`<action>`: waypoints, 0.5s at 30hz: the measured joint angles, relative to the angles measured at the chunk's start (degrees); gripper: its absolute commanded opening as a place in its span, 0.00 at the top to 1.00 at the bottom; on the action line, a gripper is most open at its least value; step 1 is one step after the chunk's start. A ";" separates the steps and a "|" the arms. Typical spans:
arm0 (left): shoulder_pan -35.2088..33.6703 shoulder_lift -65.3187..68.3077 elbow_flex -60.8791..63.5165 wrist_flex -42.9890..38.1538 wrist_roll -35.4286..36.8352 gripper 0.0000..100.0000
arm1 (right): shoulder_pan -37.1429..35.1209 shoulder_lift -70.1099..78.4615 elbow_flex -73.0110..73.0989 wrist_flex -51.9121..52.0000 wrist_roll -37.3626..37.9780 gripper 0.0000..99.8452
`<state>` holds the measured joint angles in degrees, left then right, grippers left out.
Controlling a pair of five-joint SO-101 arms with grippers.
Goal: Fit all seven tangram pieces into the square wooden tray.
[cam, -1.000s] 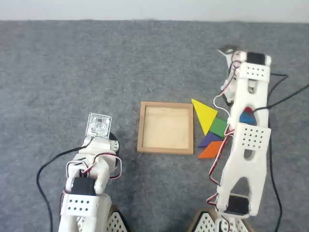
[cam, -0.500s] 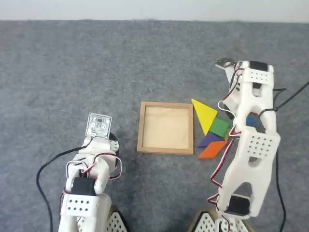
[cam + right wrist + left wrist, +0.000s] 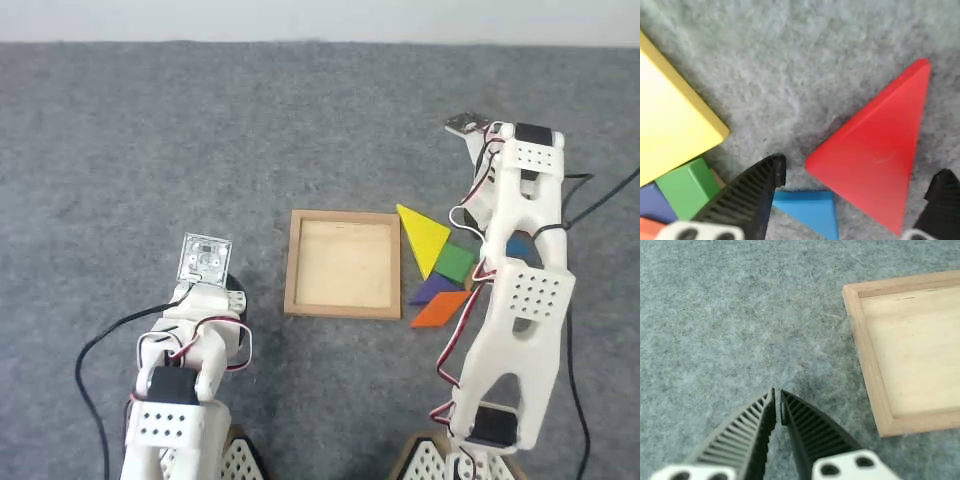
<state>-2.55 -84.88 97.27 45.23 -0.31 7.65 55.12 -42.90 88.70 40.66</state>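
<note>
From where I sit, the right arm [image 3: 520, 290] covers much of the cluster in the high view: the blue piece [image 3: 518, 245] peeks out as a sliver beside it. The red triangle [image 3: 875, 170] lies on the grey counter [image 3: 150, 130], between the right fingers [image 3: 757, 192], which are spread wide to either side of it; I cannot tell whether they touch it. The yellow triangle [image 3: 423, 238] sits just beside the tray [image 3: 343, 264], at its right rim, with the green square [image 3: 455, 262], purple triangle [image 3: 433, 288] and orange parallelogram [image 3: 438, 309] packed below it. The tray's bare wooden floor shows; its far side is cut off in the left wrist view. The left fingers [image 3: 771, 405] are nearly closed over counter, near the tray's left rim, with room around them.
</note>
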 measured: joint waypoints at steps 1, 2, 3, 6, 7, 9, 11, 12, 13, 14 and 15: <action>0.00 0.00 0.00 0.00 0.00 0.98 | 0.00 0.00 0.00 0.00 0.00 0.69; 0.00 0.00 0.00 0.00 0.00 0.98 | 0.00 0.00 0.00 0.00 0.00 0.69; 0.00 0.00 0.00 0.00 0.00 0.98 | 0.00 0.00 0.00 0.00 0.00 0.69; 0.00 0.00 0.00 0.00 0.00 0.98 | 0.26 0.00 -0.70 0.00 -0.09 0.69; 0.00 0.00 0.00 0.00 0.00 0.98 | 0.26 0.00 -0.88 0.00 -0.09 0.69; 0.00 0.00 0.00 0.00 0.00 0.98 | 0.26 0.00 -0.88 0.00 -0.09 0.71; 0.00 0.00 0.00 0.00 0.00 0.98 | 0.26 0.00 -0.97 0.26 -0.09 0.73; 0.00 0.00 0.00 0.00 0.00 0.98 | 0.35 0.00 -0.97 0.26 -0.09 0.73; 0.00 0.00 0.00 0.00 0.00 0.98 | 0.35 0.00 -1.32 0.26 -0.09 0.73; 0.00 0.00 0.00 0.00 0.00 0.98 | 0.35 0.00 -1.58 0.26 -0.09 0.73; 0.00 0.00 0.00 0.00 0.00 0.98 | 0.35 0.09 -1.67 0.26 -0.09 0.73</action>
<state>-2.55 -84.88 97.27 45.23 -0.31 8.00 55.21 -44.57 88.97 40.57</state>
